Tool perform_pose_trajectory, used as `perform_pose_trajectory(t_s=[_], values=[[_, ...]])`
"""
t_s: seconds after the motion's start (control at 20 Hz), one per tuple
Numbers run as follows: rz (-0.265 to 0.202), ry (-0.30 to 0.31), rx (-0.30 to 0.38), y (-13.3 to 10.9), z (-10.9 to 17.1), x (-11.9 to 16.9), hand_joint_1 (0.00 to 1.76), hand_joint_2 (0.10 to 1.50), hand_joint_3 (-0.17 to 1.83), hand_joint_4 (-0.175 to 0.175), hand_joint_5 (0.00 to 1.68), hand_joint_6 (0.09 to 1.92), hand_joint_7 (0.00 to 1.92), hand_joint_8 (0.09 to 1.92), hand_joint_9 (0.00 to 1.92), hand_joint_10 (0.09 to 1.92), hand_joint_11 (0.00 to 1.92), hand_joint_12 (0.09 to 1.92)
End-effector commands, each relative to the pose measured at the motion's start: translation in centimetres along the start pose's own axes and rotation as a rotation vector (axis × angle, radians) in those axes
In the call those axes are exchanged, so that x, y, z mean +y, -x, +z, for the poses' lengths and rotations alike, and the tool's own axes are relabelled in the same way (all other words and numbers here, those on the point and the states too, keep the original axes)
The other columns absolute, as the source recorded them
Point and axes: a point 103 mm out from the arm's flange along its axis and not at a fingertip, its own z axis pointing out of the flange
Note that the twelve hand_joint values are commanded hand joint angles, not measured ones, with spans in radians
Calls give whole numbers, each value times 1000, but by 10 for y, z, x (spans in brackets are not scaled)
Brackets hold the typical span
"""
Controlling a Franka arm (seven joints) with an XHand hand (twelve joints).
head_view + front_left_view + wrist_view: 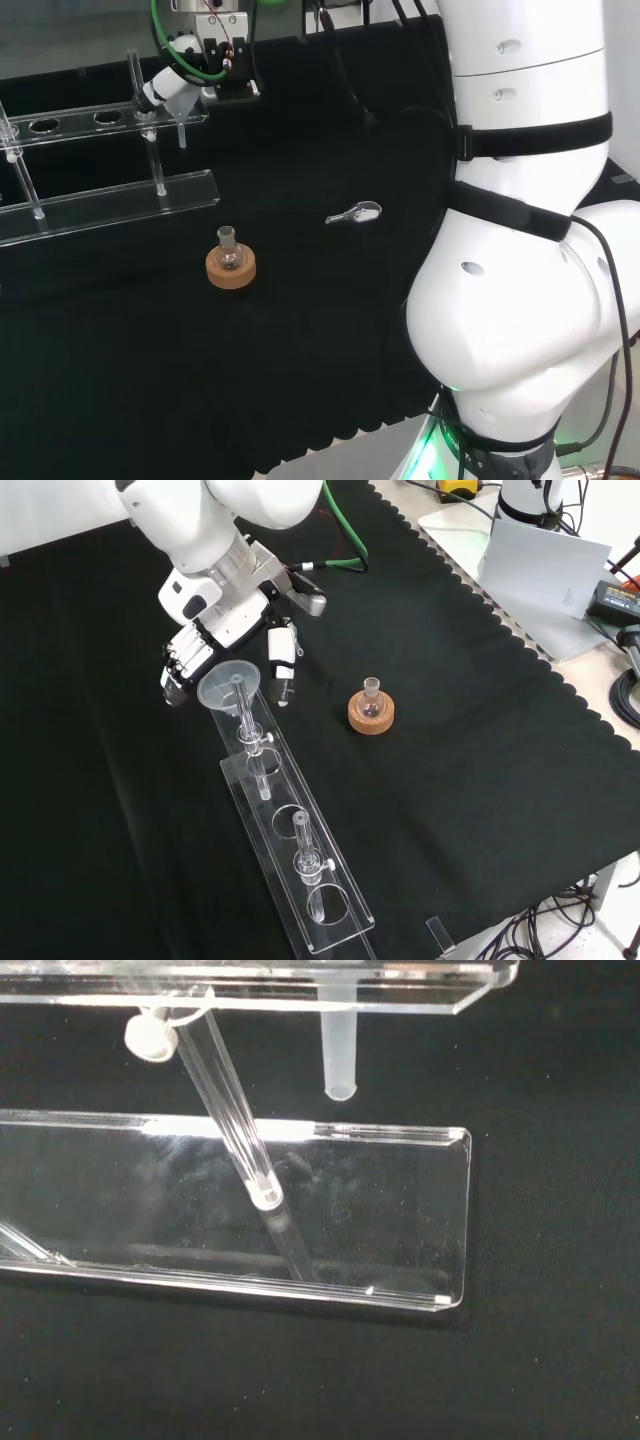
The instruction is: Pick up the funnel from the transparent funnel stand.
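Funnel: translucent white plastic, upright, wide mouth up, seated in end hole of stand's upper shelf; spout hangs through shelf, tip clear of base plate.
Funnel stand: clear acrylic, long two-tier rack, upright on black cloth, row of round holes, thin posts between tiers.

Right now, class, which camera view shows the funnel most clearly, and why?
The front view: the funnel shows its whole round mouth, seated at the stand's end beside the hand. The wrist view shows its stem tip; the head view shows its cone and spout, but not its mouth.
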Motion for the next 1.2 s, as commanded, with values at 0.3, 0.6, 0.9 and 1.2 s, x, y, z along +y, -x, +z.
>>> perform_pose_trajectory(t_s=[0.3,0.6,0.9,1.2], values=[[2,45,-14,5,-5,4,522,737,9,0,198,87,180,547,2,768,0,1194],[4,34,-28,7,-4,7,569,748,14,-2,233,87,200,554,37,808,0,1219],[7,21,-39,7,-2,10,577,748,15,-3,237,87,200,553,42,810,0,1227],[8,23,-50,6,-2,11,587,750,16,-4,239,87,240,567,73,819,0,1235]])
